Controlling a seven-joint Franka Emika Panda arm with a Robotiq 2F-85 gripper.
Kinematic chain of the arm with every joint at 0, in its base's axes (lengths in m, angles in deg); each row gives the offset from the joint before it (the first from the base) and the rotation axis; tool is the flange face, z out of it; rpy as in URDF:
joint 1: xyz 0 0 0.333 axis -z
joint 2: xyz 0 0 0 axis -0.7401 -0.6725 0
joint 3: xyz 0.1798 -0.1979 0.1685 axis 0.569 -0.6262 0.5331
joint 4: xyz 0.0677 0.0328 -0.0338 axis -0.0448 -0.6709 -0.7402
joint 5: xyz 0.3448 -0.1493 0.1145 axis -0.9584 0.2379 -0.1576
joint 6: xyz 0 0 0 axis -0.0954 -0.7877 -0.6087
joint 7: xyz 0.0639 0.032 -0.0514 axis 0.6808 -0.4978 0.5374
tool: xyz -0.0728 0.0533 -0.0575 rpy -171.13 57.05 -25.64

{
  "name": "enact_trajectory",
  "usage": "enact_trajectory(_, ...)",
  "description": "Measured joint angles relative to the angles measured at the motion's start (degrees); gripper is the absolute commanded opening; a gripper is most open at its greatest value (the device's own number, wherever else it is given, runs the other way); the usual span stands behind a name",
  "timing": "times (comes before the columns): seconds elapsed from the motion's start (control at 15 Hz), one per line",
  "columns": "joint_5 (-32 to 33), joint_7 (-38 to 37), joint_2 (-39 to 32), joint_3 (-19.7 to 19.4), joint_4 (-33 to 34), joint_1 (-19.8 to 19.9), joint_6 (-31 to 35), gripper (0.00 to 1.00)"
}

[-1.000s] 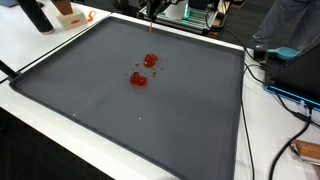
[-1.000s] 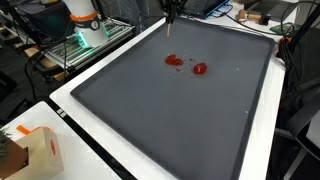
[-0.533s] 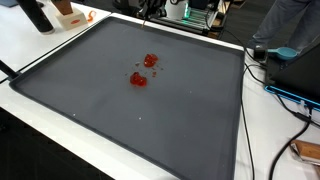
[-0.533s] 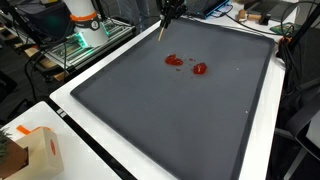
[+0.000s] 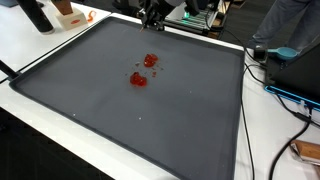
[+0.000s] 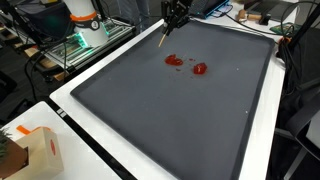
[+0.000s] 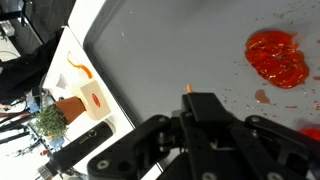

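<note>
**Stick held clear of the red blots**

The gripper (image 6: 172,24) is clenched on a thin stick (image 6: 163,39), which hangs tilted over the mat (image 6: 150,125) near its far edge. By my judgement the stick is off the surface and touches neither of the red blots (image 6: 175,60). These lie close together, further in from that edge. An exterior view shows the whole stick hanging free. The wrist view also shows its tip (image 7: 187,90) poking past the fingers (image 7: 215,110), with fine red specks (image 7: 262,97) beside one blot.
</note>
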Motion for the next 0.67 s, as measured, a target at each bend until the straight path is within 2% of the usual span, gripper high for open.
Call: enact_trajectory(0.67,4.56,-0.15,-7.75,-1.88,5.0,-3.67,-0.3,0.03)
